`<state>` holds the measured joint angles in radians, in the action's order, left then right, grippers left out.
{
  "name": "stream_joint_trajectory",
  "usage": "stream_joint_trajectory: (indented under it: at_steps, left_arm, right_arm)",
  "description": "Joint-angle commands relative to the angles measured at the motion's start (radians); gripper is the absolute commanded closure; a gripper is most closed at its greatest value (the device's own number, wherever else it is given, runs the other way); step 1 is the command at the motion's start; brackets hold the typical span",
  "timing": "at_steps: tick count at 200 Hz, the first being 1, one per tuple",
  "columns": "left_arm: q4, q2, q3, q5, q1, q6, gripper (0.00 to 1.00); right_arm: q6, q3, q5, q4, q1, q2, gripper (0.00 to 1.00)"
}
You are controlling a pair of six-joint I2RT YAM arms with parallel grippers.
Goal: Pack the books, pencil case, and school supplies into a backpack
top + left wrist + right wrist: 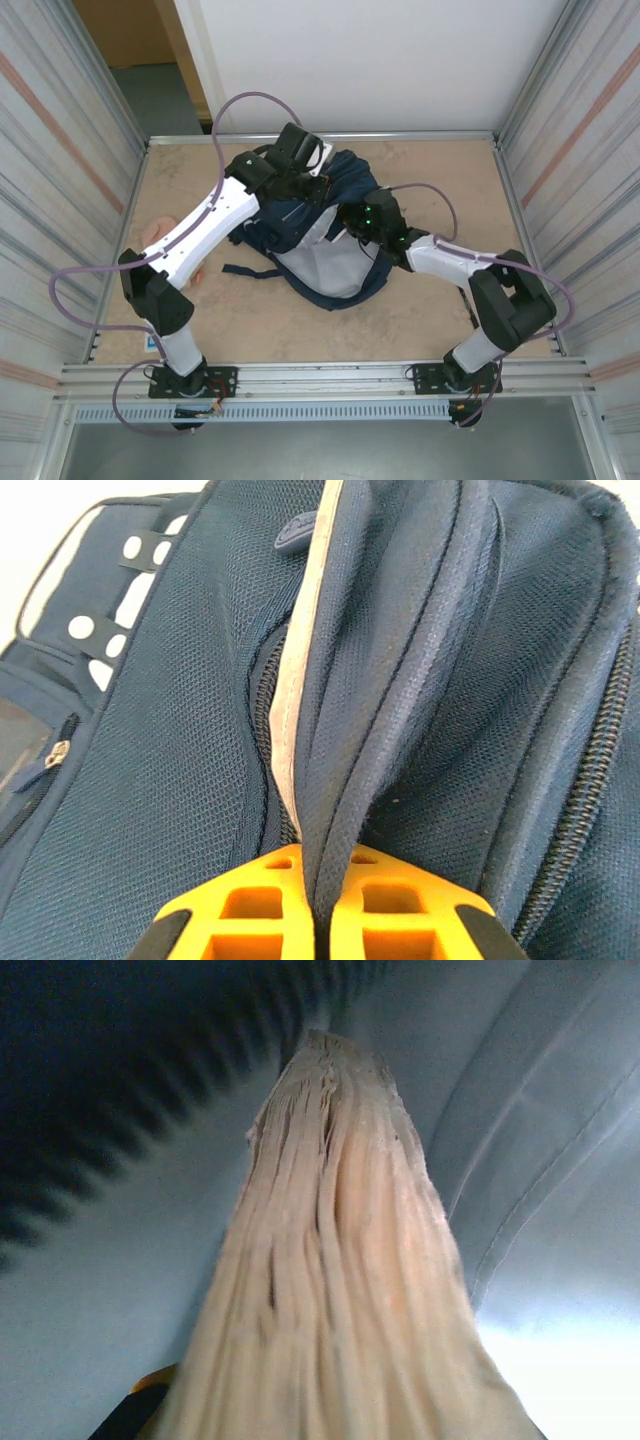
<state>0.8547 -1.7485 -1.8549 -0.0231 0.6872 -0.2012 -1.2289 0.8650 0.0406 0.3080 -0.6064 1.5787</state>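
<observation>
From above, the large navy-blue fabric backpack lies in the middle of the tan bench, its mouth open and its pale grey lining showing. The left gripper sits at the bag's far rim. Its arm stretches long and slanted from the base at the near left, the wrist bent down onto the cloth. The right gripper is at the mouth from the other side, with its elbow cocked out to the right and its forearm reaching leftward into the opening. A peach-pink roundish lump waits on the bench, half under the left arm and well apart from the bag. In the left wrist view the orange fingers have their jaws pressed together on a standing fold of navy mesh and zip edge, so this arm is the one holding the mouth up. In the right wrist view a cream, finely ribbed slab rises from between the jaws, which look clamped on it. I take it for the page edge of the thin book, already inside against the grey lining, with dark zip teeth blurred at the upper left. To do this well, I'd say the left arm should hold that fold high and taut. The right arm should slide the book flat and deep along the lining, clear of the zip, before letting go.
</observation>
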Motion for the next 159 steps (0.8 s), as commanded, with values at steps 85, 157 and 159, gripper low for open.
stream_joint_trajectory:
  at_steps: [85,157,159]
  left_arm:
    - [-0.126,0.078,-0.038,-0.161,-0.022,-0.059,1.0]
    - [-0.126,0.133,0.0,-0.162,-0.036,-0.06,1.0]
    - [-0.126,0.135,0.003,-0.162,-0.038,-0.06,1.0]
  right_arm:
    - [-0.165,0.127,-0.217,0.398,-0.082,0.373,0.95]
    - [-0.16,0.257,-0.138,0.415,-0.06,0.544,0.85]
    - [-0.159,0.261,-0.132,0.406,-0.058,0.546,0.84]
